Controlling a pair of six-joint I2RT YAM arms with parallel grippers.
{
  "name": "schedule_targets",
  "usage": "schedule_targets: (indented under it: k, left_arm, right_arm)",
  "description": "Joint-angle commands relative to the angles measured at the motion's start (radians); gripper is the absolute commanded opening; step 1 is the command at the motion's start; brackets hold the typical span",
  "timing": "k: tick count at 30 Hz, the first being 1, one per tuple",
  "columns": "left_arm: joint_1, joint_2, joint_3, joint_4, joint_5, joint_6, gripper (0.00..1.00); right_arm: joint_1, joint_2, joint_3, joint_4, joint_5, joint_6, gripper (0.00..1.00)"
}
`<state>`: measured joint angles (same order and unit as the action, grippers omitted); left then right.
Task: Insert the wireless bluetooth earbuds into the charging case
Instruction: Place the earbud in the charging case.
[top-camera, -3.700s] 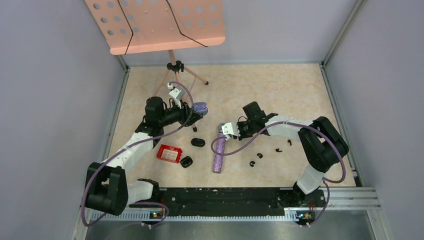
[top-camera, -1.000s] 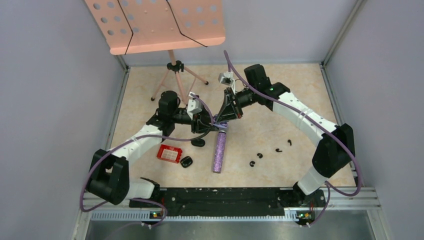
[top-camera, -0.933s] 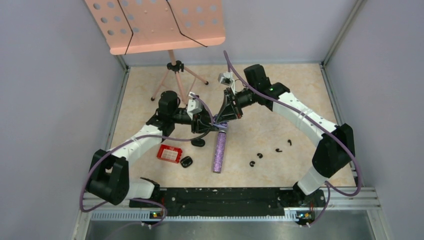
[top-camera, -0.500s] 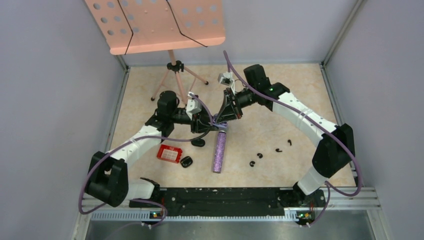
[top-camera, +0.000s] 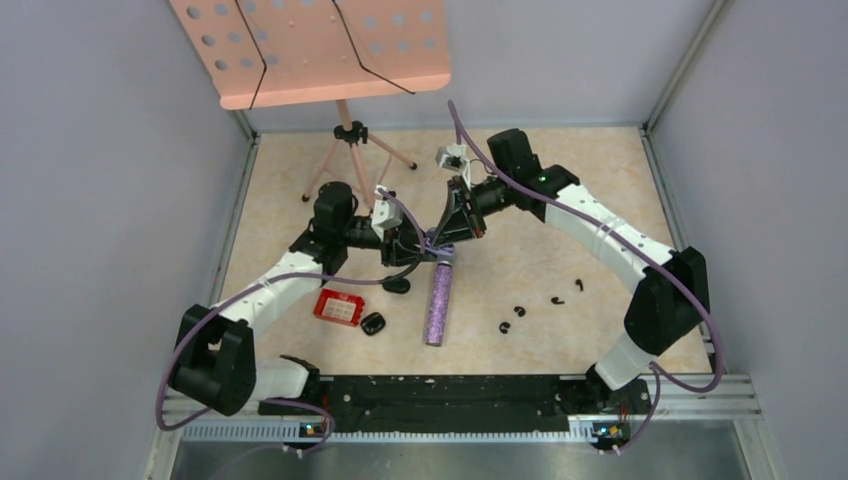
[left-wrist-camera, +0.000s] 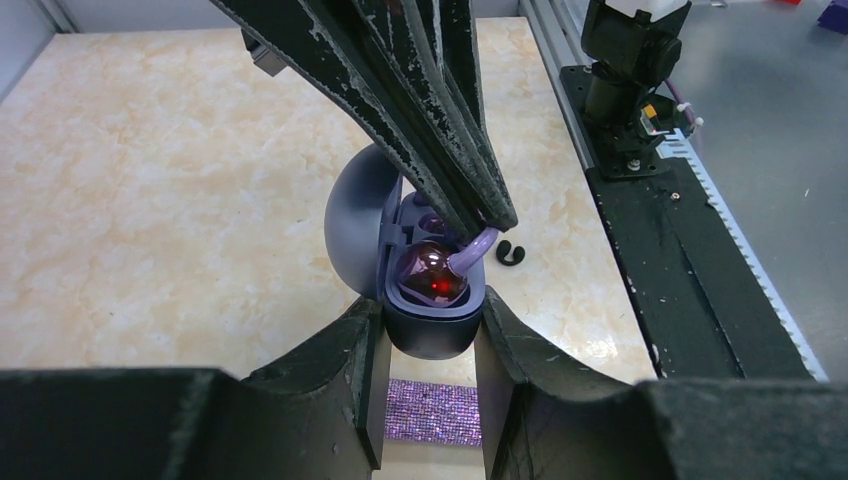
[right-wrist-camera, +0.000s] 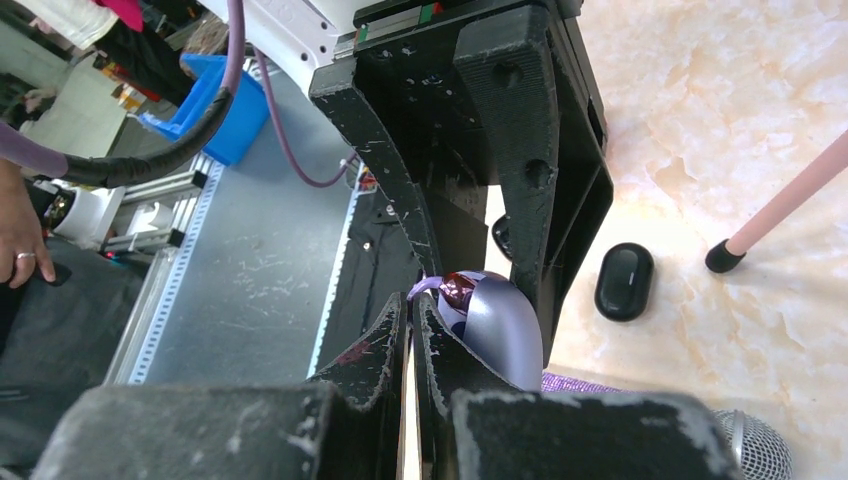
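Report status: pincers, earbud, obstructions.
Left pincer shut on purple case, lid open. Right pincer shut on purple earbud, resting in case. Black earbud beyond, not obstructing.

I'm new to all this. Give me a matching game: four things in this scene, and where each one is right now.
Things:
1 purple case
2 purple earbud
3 black earbuds
4 red box

Places:
A loose, on the right side of the table
B clamped in the left tool, lid open
C on the table's left side
D stem pinched by the right tool

Pairs: 1-B, 2-D, 3-A, 4-C
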<state>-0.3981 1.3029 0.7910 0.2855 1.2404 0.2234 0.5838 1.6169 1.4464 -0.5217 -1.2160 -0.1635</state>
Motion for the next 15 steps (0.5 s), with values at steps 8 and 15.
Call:
schedule_targets:
  k: [8, 15]
  left_arm:
    - [-0.002, -0.064, 0.004, 0.059, 0.044, 0.079, 0.00]
    - [-0.004, -0.074, 0.044, -0.119, 0.072, 0.238, 0.00]
  right_arm:
    - [-0.012, 0.053, 0.021, 0.013, -0.100, -0.009, 0.00]
    - [-0.026, 0.066, 0.037, 0.013, -0.084, -0.030, 0.00]
